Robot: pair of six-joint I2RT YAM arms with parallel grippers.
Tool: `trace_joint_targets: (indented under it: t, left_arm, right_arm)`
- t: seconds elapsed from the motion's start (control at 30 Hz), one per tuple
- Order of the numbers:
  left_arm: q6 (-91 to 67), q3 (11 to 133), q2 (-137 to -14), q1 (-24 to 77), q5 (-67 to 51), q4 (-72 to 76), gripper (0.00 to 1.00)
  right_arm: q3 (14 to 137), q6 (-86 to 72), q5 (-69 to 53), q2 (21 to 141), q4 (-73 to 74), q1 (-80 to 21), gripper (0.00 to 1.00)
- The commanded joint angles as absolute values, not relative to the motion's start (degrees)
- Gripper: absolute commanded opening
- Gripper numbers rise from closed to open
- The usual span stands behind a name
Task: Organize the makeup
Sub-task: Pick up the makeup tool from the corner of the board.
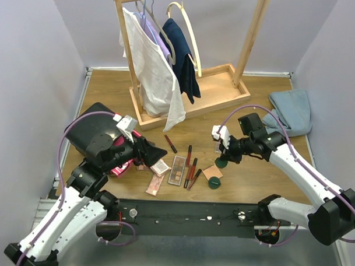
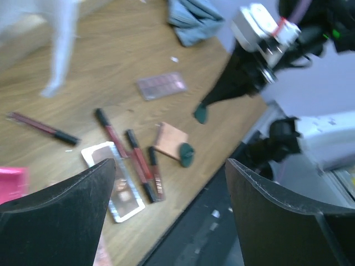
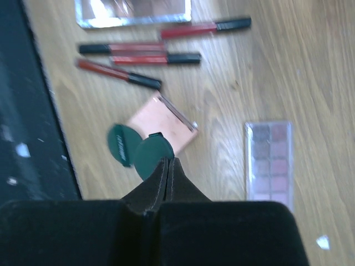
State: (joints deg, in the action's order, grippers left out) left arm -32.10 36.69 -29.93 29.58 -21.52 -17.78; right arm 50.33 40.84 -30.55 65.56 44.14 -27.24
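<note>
You've got a light wooden clothes rack (image 1: 252, 39) at 12 o'clock hanging a white shirt (image 1: 156, 80) and navy top (image 1: 183, 57), plus a crumpled grey-blue cloth (image 1: 292, 111) around 2 o'clock.

This looks like a robot test room, a kind of lab. A left arm (image 1: 52, 222) and a right arm (image 1: 307, 175), both white and black with purple cables (image 1: 63, 146), are fixed to a black bar (image 1: 186, 218) at the edge of a wooden counter (image 1: 109, 90). Plain pale walls (image 1: 28, 58) close the counter in. A small wooden clothes rack (image 1: 251, 36) stands on it, and makeup (image 1: 177, 170) lies near the arms.
</note>
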Motion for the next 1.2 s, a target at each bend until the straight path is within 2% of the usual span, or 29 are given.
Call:
trace_joint_targets:
  t: [0.0,0.17,0.3,0.63,0.93,1.03,1.13,1.17]
  left_arm:
    - [-36.74,35.77,-33.55,39.88,-17.6,-10.56,0.87]
    - [-38.23,35.77,-42.08,53.94,-8.88,-4.76,0.82]
    - [-39.37,36.12,-50.77,58.26,-6.42,1.82,0.78]
    - [-41.84,38.32,-64.5,61.7,-6.41,11.42,0.75]
    - [-40.87,43.85,-74.53,62.67,-6.5,12.66,0.64]
    - [-39.99,45.35,-76.46,62.67,-6.77,12.39,0.59]
    - [-39.38,46.49,-77.87,62.75,-7.12,11.95,0.46]
    - [-39.29,46.67,-78.05,62.67,-7.12,11.78,0.38]
  right_arm:
    - [53.96,36.3,-43.05,66.27,43.42,-25.58,0.0]
    - [54.05,35.68,-53.25,67.24,44.29,-22.86,0.01]
    - [52.91,37.35,-57.39,66.97,45.09,-21.1,0.0]
    - [48.43,40.07,-63.98,66.01,43.68,-18.2,0.01]
    - [47.99,43.24,-66.0,65.57,45.53,-17.31,0.0]
    - [47.81,43.77,-66.27,65.3,45.7,-17.05,0.01]
    - [47.72,44.47,-66.53,65.13,46.05,-16.96,0.01]
    - [47.72,44.47,-66.53,65.04,46.23,-16.88,0.0]
